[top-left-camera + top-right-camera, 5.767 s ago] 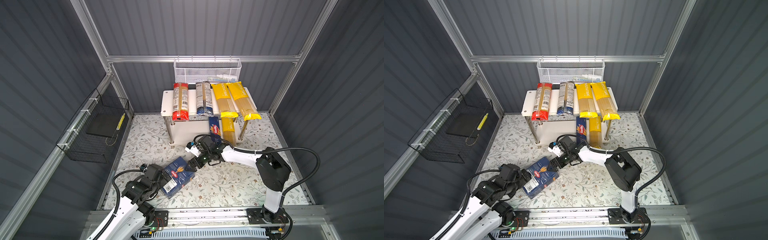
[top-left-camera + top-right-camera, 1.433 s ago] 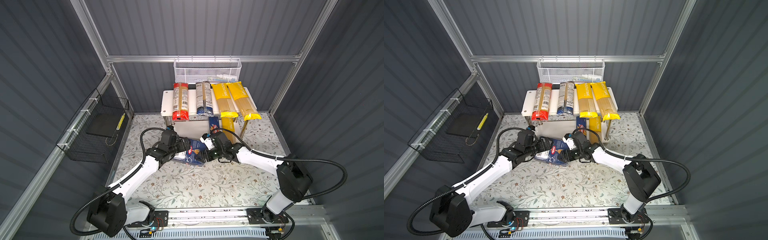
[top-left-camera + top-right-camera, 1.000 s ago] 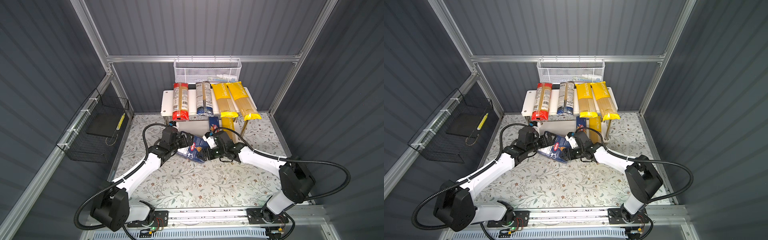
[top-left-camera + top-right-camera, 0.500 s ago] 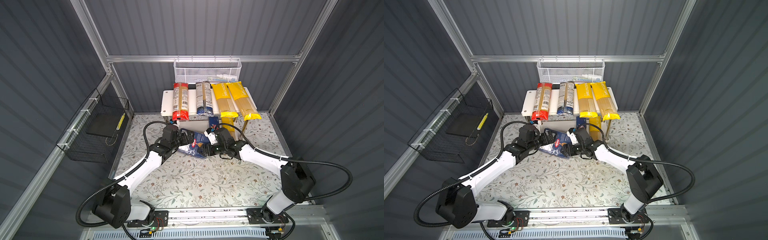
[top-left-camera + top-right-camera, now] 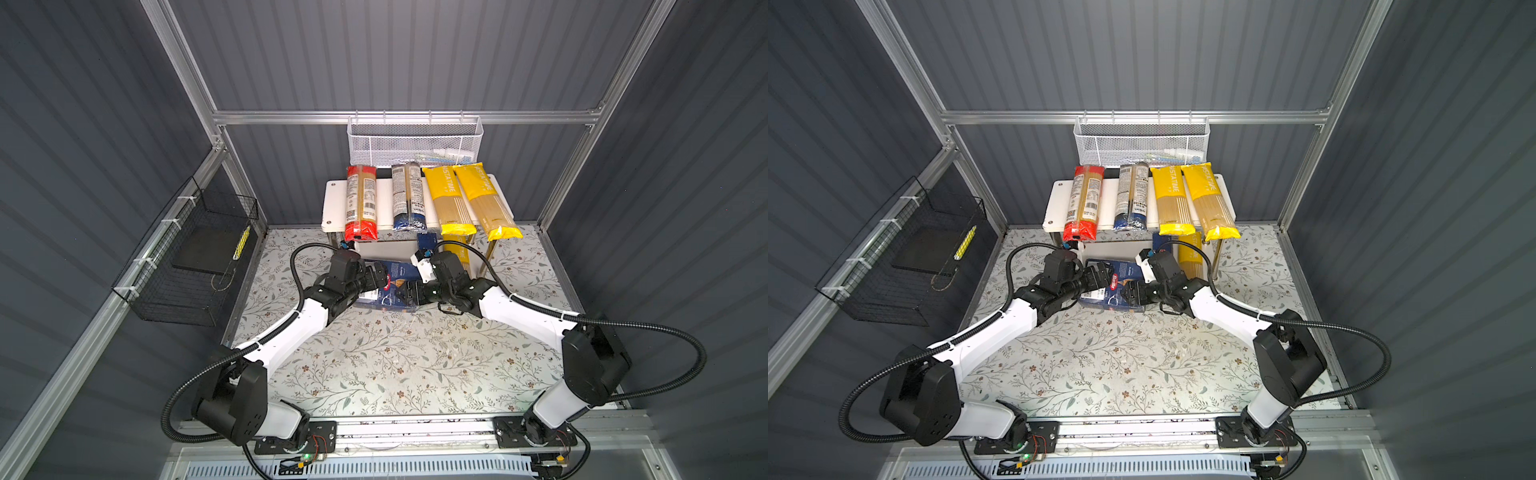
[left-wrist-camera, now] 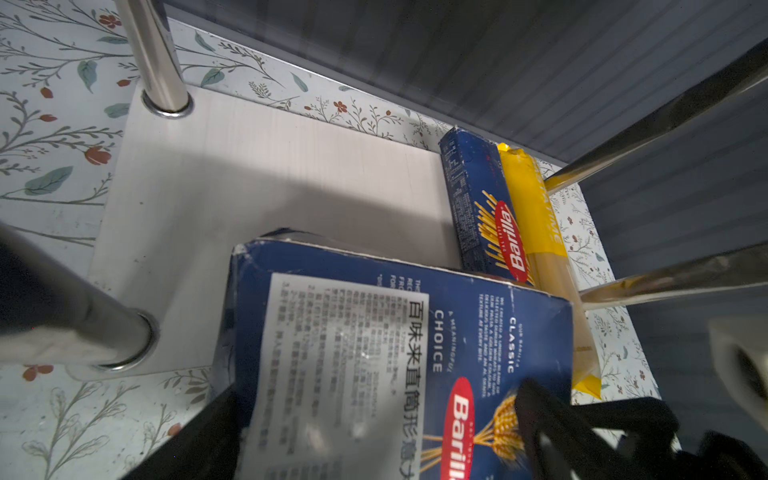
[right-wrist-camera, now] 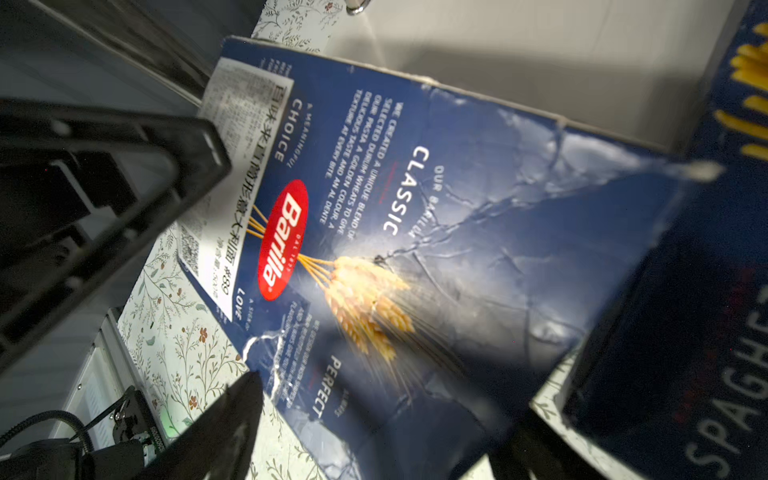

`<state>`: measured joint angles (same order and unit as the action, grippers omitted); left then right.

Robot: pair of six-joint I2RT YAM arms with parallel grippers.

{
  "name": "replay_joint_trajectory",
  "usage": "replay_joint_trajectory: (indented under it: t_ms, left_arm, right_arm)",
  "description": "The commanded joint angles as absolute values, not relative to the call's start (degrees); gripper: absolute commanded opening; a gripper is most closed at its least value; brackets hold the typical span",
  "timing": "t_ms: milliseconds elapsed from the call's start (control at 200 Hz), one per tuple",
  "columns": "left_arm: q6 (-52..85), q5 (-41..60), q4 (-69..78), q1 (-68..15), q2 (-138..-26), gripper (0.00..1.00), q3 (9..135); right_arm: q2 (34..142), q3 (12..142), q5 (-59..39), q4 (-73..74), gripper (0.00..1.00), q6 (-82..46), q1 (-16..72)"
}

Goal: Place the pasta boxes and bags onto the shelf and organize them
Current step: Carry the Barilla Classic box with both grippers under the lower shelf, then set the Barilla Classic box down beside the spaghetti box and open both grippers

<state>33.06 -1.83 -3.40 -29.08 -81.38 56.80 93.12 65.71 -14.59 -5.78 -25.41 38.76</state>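
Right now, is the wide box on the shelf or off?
Halfway: the box has one end over the lower board, the rest over the mat.

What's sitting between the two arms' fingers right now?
The wide dark blue Barilla cardboard box, flanked by the left fingers and right fingers; both top views show it.

The wide box [image 6: 478, 332] is dark blue with a white label [image 6: 340, 365] and red logo [image 6: 461, 424]; the mat [image 5: 395, 361] is floral.
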Motion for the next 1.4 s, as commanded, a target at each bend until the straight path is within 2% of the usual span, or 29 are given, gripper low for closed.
replay_joint_trajectory:
  t_ms: [0,455,1396]
  left_arm:
    - [31.47,3.24,0.72,-31.48,-81.45,0.99,61.03]
    - [28.3,0.0,-2.18,-30.7,-88.21,0.99,68.15]
    - [22.68,-5.01,-8.9,-26.89,-93.73,0.99,72.07]
  right_arm:
    - [92.54,70.64,-17.38,7.14,0.83,-25.24,39.99]
    - [95.37,69.95,-16.26,9.77,0.85,-29.79,36.59]
    - [100.01,72.29,-14.17,7.95,0.88,-30.03,33.84]
